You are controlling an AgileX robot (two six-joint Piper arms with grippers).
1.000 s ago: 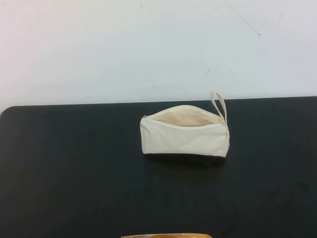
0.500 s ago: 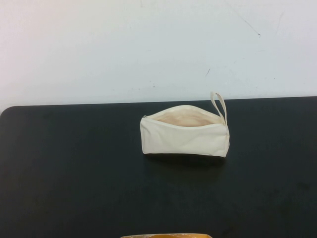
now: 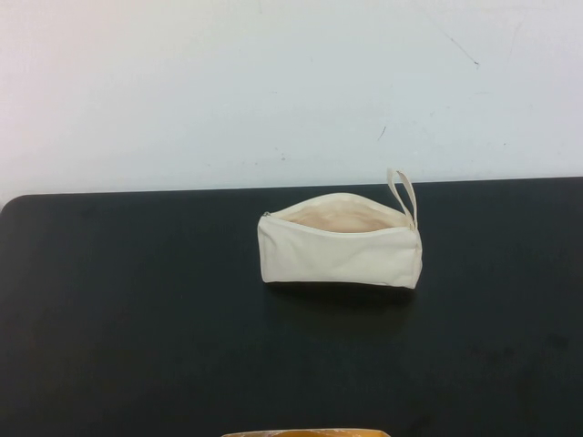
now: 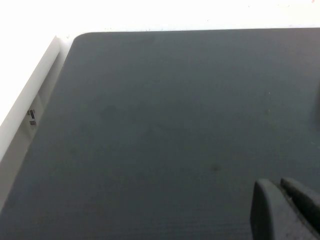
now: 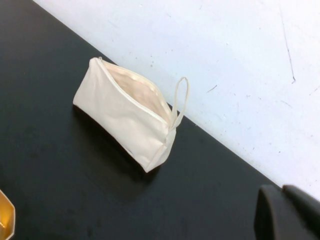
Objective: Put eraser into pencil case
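Eraser: I see it nowhere, so it may lie inside the unzipped pencil case [image 3: 339, 248] standing mid-table [image 3: 137, 319]. My right gripper [image 5: 287, 212] hangs high up, away from it, my left gripper [image 4: 285, 210] over bare tabletop, both with fingers pressed together.
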